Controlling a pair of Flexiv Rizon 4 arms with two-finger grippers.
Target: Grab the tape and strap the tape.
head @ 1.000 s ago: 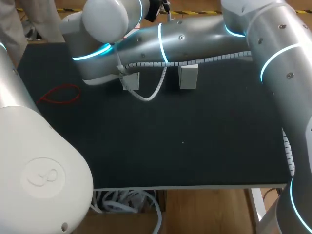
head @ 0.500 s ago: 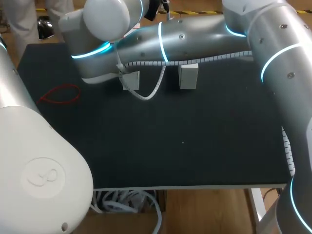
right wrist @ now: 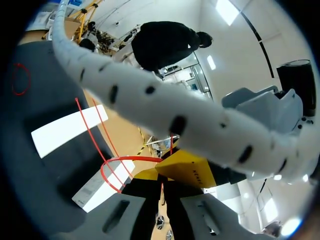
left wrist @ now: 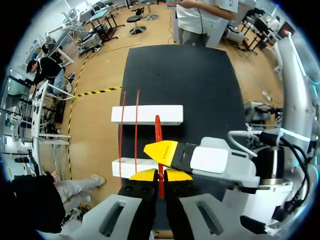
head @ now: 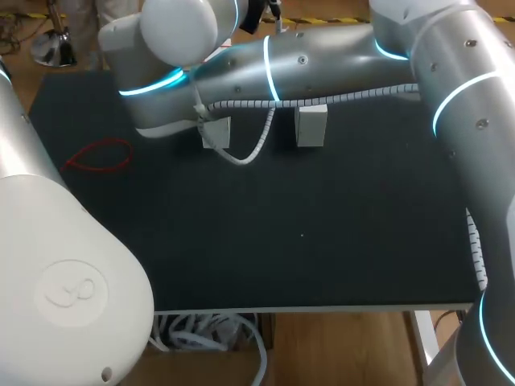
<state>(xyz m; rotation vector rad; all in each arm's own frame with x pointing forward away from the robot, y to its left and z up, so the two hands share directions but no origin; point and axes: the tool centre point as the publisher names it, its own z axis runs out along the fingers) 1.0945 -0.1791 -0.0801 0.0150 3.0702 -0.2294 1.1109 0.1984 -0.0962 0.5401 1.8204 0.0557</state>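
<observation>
Left gripper (left wrist: pixel 161 176) and right gripper (right wrist: pixel 161 192), each pinched nearly closed on the red tape (left wrist: pixel 158 131), sit over two white blocks (left wrist: pixel 146 114) on the table's (head: pixel 306 241) far half, with broad black surface toward its near edge.

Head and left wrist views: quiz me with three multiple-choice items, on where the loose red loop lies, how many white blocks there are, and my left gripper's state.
1. Where is the red loop?
A) flat on the table, left of the white blocks
B) on top of a block
C) hanging over the table's edge

2. How many white blocks are there?
A) one
B) four
C) two

3. The left gripper is:
A) open and empty
B) shut on the red tape
C) shut on a block

Answers:
1 A: the head view shows it lying apart from the blocks.
2 C: both views show a pair.
3 B: the tape runs between its closed yellow tips.
</observation>
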